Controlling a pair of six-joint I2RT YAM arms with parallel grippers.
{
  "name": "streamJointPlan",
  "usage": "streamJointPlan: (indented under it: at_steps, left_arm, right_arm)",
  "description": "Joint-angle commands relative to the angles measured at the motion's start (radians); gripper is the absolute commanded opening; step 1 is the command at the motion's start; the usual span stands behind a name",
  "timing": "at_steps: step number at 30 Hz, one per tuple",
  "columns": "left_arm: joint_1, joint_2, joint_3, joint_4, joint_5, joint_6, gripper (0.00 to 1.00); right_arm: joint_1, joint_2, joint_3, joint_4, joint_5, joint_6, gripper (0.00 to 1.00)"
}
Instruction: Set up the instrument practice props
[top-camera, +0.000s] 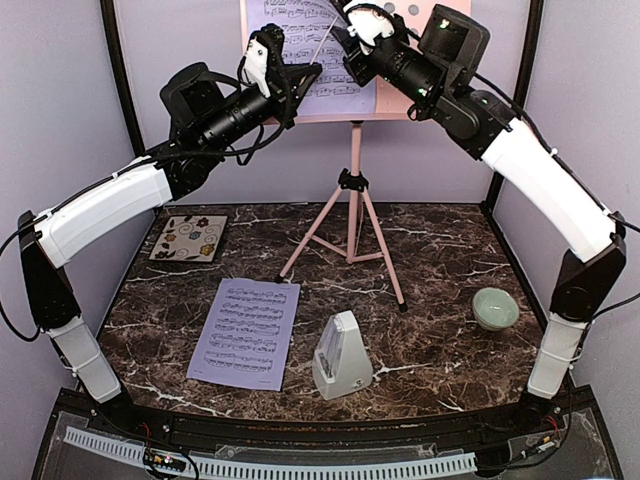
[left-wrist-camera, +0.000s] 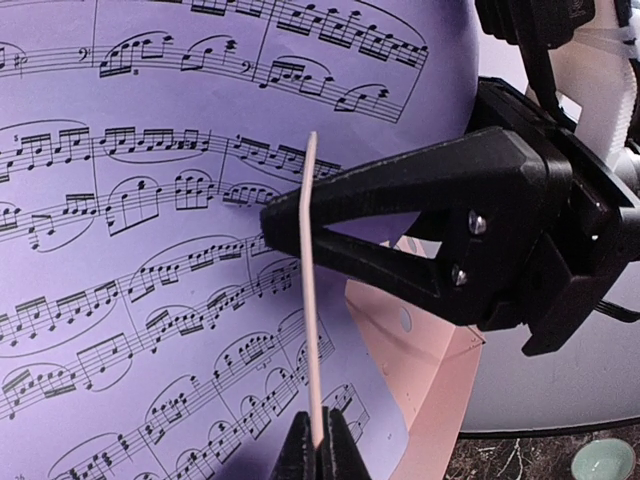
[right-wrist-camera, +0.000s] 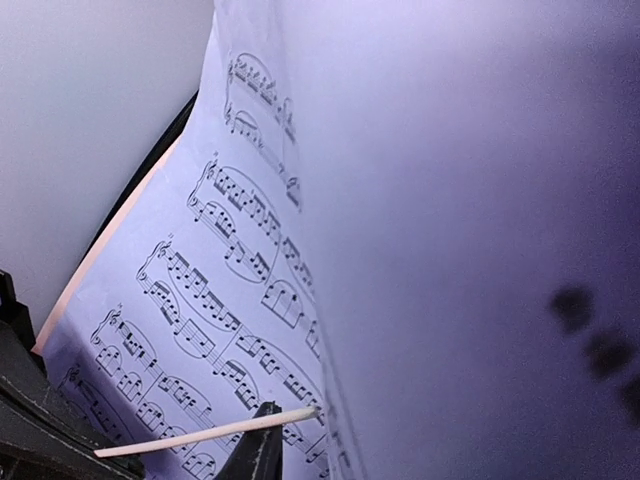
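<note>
Left gripper, overhead view: the left gripper (top-camera: 312, 68) was raised in front of the pink music stand (top-camera: 354, 165), with its tips at the lower end of a pale stick (top-camera: 325, 42).
Right gripper, overhead view: the right gripper (top-camera: 340, 36) met that stick from the opposite side, nearer its upper end. Its jaw state could not be read from this view.
Page on the desk, overhead view: a lavender page on the desk (top-camera: 300, 30) stood directly behind both grippers, resting against the desk (top-camera: 388, 103).
Flat page, overhead view: a second flat page (top-camera: 245, 332) lay on the marble table (top-camera: 440, 250), well below and apart from both grippers.
Metronome, overhead view: the metronome (top-camera: 340, 355) stood upright just right of the flat page.
Other items, overhead view: a bowl (top-camera: 495, 307) sat at the right and a coaster (top-camera: 190, 238) at the left rear.
Left gripper, left wrist view: the left gripper (left-wrist-camera: 320, 450) was clenched on the lower end of the pale stick (left-wrist-camera: 311, 300), which rose in front of the page on the desk (left-wrist-camera: 150, 250).
Right gripper, left wrist view: the right gripper (left-wrist-camera: 285, 225) had its tips at the stick's upper part. Whether it was pinching or slightly parted could not be determined.
Desk, left wrist view: the desk (left-wrist-camera: 430, 370) showed beyond the page's lower right edge.
Right wrist view: one finger (right-wrist-camera: 262, 452) sat under the pale stick (right-wrist-camera: 200, 432), with the page on the desk (right-wrist-camera: 230, 300) close behind and the desk edge (right-wrist-camera: 100, 250) at the left.
</note>
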Motion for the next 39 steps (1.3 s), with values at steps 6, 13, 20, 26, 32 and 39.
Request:
streamJointPlan:
  at_steps: [6,13,20,26,32,39]
  left_arm:
    - [-0.013,-0.075,-0.031,0.066,0.042,0.027,0.33]
    - [-0.019,-0.098,-0.052,0.067,0.033,0.033,0.56]
    - [-0.035,-0.127,-0.067,0.064,-0.001,0.069,0.83]
    - [-0.039,-0.187,-0.118,0.042,-0.072,0.095,0.93]
    - [-0.039,-0.279,-0.199,0.021,-0.162,0.104,0.99]
    - [-0.033,-0.389,-0.28,-0.146,-0.399,-0.033,0.99]
  right_arm:
    - [0.01,-0.022,-0.033,0.078,0.029,-0.002,0.21]
    - [0.009,-0.027,-0.042,0.092,0.046,-0.01,0.26]
    - [0.009,-0.04,-0.045,0.111,0.061,-0.006,0.44]
    - [0.009,-0.063,-0.061,0.136,0.082,0.008,0.64]
    - [0.009,-0.091,-0.077,0.14,0.11,0.031,0.84]
    - [0.009,-0.155,-0.083,0.043,0.133,0.155,0.96]
